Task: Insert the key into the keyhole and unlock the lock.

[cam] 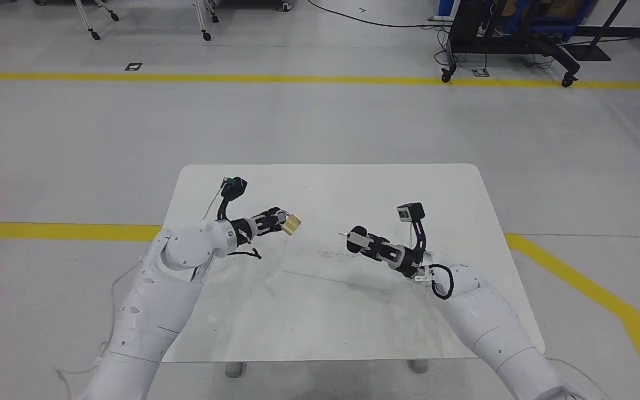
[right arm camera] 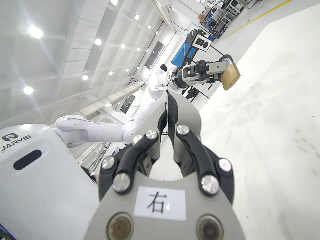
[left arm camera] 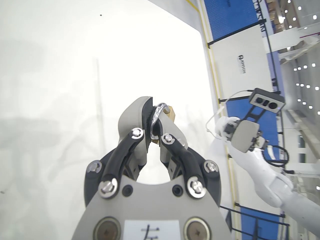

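My left gripper [cam: 283, 222] is shut on the steel shackle [left arm camera: 157, 116] of a brass padlock [cam: 291, 224], held above the left half of the white table [cam: 400, 190]. The lock body [right arm camera: 230, 76] hangs off the fingertips and faces the other arm. My right gripper [cam: 350, 238] hovers a short gap to the right of the lock, pointing at it. Its fingers [right arm camera: 172, 111] are pressed together, and a small pale sliver, the key [cam: 344, 236], sticks out of their tips. The key shows edge-on between the pads in the right wrist view.
The tabletop [left arm camera: 75, 51] below both grippers is bare, with its far edge and right corner close by. Grey floor with yellow lines [cam: 300, 78] surrounds the table. A dark wheeled cart [cam: 520, 40] stands far behind at the right.
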`<control>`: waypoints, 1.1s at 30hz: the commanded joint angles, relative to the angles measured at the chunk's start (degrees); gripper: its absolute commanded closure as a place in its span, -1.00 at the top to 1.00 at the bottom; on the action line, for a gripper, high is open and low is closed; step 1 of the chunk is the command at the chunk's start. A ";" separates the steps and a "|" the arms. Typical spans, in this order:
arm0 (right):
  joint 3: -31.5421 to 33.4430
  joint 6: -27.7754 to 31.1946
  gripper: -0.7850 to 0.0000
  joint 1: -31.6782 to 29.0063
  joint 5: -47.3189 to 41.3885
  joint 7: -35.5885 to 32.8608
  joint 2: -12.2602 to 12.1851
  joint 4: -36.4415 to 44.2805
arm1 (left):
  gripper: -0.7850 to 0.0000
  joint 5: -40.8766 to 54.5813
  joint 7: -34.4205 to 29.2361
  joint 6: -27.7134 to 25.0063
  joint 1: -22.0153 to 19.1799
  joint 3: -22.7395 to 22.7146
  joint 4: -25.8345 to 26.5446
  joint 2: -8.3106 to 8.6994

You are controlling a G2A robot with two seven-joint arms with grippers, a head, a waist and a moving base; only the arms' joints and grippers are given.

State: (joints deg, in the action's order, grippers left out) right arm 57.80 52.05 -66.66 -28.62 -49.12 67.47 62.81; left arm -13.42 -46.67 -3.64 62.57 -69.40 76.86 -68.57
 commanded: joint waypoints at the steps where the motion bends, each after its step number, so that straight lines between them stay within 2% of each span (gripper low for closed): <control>1: 0.00 -0.02 -1.00 0.01 0.04 -0.04 -0.01 -0.01 | -1.00 -0.86 0.22 0.06 0.20 -0.06 0.30 0.03; 5: 0.00 -0.02 -1.00 0.01 0.04 -0.04 -0.01 -0.01 | -1.00 0.53 0.44 -0.28 0.62 0.64 -0.49 -0.17; 7: -0.03 -0.73 -1.00 -0.12 0.57 0.82 0.04 0.53 | -1.00 11.68 -5.85 -0.76 -0.88 1.17 -3.72 -0.84; 10: 0.04 1.92 -1.00 -1.08 1.37 1.57 0.07 2.31 | -1.00 27.44 -15.94 0.59 -5.27 1.72 -11.86 -1.90; 13: 1.28 3.35 -1.00 -1.73 4.04 3.80 -0.13 3.19 | -1.00 36.93 -23.96 3.26 -10.37 3.35 -20.65 -3.06; 16: 3.21 3.97 -1.00 -3.28 8.46 8.58 -0.34 5.93 | -1.00 41.51 -31.32 5.42 -15.20 5.67 -27.91 -4.16; 19: 5.51 3.95 -1.00 -5.54 18.20 13.42 -0.64 10.80 | -1.00 45.04 -34.94 6.61 -18.73 7.30 -33.90 -5.26; 20: 5.51 3.95 -1.00 -5.54 18.20 13.42 -0.64 10.80 | -1.00 45.75 -34.93 6.18 -19.74 7.58 -35.65 -5.56; 30: 5.61 3.66 -1.00 -5.49 18.77 13.50 -0.66 10.89 | -1.00 45.81 -34.07 5.65 -19.63 7.74 -35.62 -5.68; 33: 6.87 -1.25 -1.00 -5.78 29.09 16.85 -0.76 13.77 | -1.00 45.99 -31.65 5.39 -18.07 7.21 -33.29 -5.44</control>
State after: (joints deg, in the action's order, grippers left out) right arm 64.48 52.83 -71.98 -6.31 -34.08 66.66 75.18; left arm 32.69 -79.09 1.80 43.97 -61.99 42.80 -74.15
